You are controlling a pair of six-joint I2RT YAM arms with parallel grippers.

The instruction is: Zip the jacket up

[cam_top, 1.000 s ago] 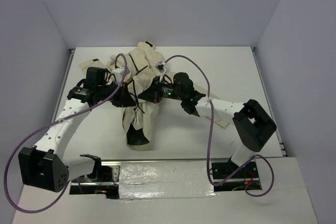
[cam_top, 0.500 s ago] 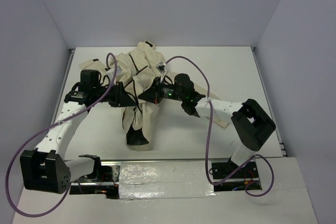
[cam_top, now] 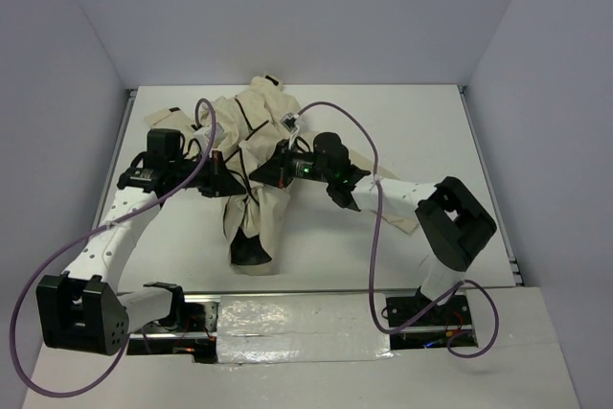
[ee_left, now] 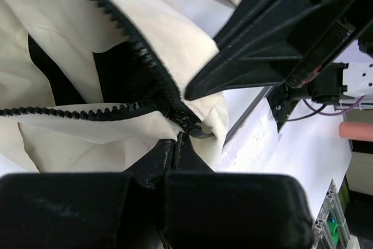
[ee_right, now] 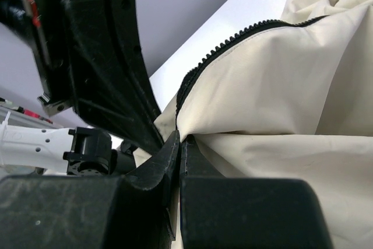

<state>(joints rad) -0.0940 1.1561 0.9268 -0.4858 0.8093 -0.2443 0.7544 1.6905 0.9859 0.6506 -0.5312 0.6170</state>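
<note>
Mid-table, the jacket [cam_top: 257, 213] lies near-to-far, left fingers [ee_left: 165, 160] and right fingers [ee_right: 167, 161] clamped on its zipper [ee_left: 111, 111].

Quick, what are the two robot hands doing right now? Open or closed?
Left tool: closed, pinching the cream-beige cloth jacket at its dark zipper slider.
Right tool: closed on the jacket's cloth edge.
</note>
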